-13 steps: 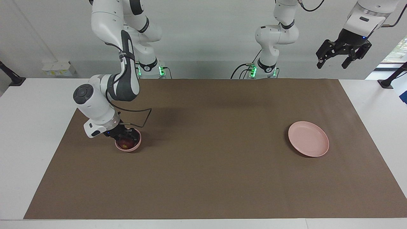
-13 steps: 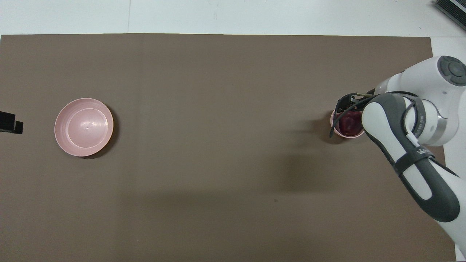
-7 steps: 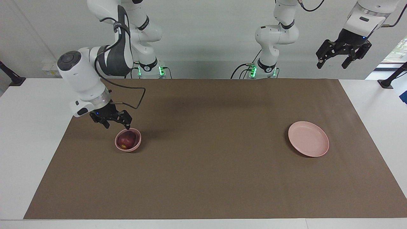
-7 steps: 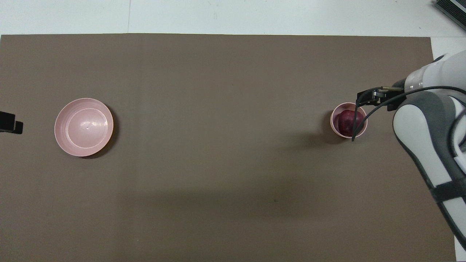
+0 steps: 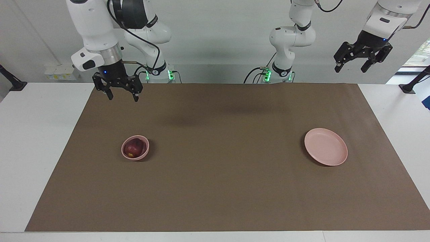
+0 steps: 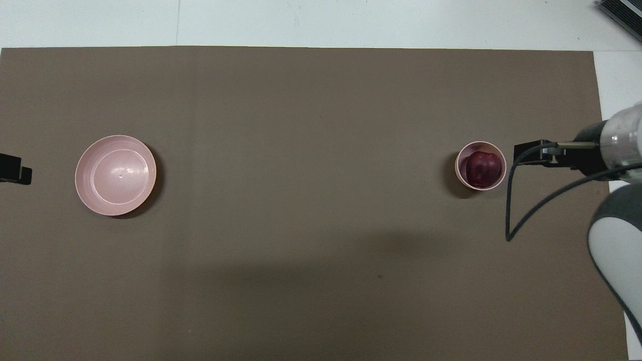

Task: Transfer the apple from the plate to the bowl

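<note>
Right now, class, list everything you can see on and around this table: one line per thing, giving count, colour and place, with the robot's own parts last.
apple: one, dark red with a yellowish patch, in the bowl
bowl: one, pale pink, on the mat toward the right arm's end
plate: one, pale pink, empty, on the mat toward the left arm's end
mat: one, brown, covering the white table
right gripper: one, black, open, raised over the mat's edge
left gripper: one, black, open, raised, waiting above the mat's end
</note>
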{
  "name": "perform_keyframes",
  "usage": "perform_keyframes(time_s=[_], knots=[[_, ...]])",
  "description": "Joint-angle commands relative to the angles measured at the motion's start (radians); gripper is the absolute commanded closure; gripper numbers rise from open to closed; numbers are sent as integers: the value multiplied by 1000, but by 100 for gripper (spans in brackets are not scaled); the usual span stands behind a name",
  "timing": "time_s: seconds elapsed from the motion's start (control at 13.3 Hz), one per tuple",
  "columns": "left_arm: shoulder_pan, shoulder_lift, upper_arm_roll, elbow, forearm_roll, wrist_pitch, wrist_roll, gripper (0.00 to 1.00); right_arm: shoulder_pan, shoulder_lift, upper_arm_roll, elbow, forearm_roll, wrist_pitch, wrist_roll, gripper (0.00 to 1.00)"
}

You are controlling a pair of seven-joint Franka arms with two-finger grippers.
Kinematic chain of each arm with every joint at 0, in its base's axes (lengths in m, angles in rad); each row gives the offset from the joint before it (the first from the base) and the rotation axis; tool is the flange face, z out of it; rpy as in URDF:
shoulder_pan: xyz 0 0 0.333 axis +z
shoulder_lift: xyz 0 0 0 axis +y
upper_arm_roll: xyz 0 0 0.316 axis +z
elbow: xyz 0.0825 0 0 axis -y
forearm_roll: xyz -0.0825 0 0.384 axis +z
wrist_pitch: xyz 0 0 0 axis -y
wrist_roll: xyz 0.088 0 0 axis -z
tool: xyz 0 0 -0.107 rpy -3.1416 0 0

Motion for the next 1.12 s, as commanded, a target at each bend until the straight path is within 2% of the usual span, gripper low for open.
perform_keyframes(time_s=[0.0, 0.3, 0.9, 1.05], knots=[[2, -9, 0, -4, 14, -12, 5, 0, -22, -29, -12, 84, -7, -127, -113, 0], [2, -8, 0, -4, 14, -12, 5, 0, -54, -49, -11, 72, 10, -213, -161, 0], [2, -8, 0, -4, 14, -12, 5, 0, -54, -47, -10, 78, 9, -221, -157, 0], [2, -8, 0, -4, 14, -12, 5, 0, -58, -32, -9, 110, 12, -237, -160, 0]])
